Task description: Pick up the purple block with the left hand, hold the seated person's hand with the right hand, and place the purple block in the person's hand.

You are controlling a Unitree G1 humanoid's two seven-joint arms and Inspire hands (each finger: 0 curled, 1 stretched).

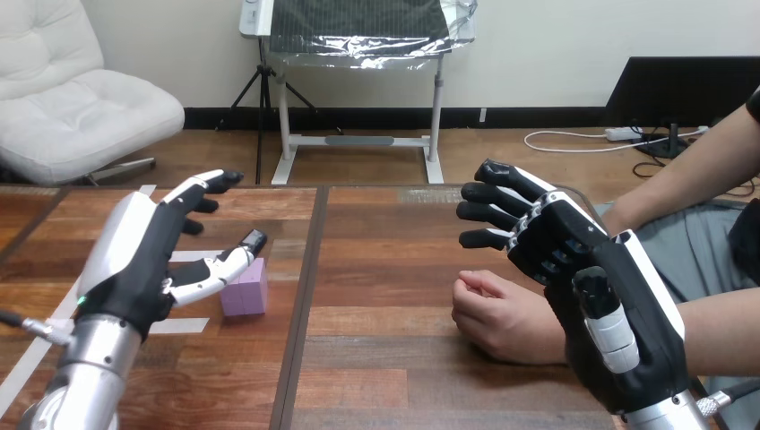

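Plainly, the wooden table (pixel 394 269) was made of reddish-brown planks, with a dark seam (pixel 300 296) running front to back just right of the purple block (pixel 245 288). Strips of white tape (pixel 188 325) lay on the wood to the block's left. The block sat flat on the table, gripped by nothing. The left hand (pixel 143 260) hung just left of the block, fingers straight and spread, grasping nothing. Its thumb (pixel 220 269) reached to the block's upper edge and perhaps touched it, though the angle left that unclear. Well right of the block, past the seam, the person's hand (pixel 497 318) rested on the table in a loose fist. The right hand (pixel 582 269) stood over that fist's wrist side, farther from the block, fingers straight and splayed, curled round nothing
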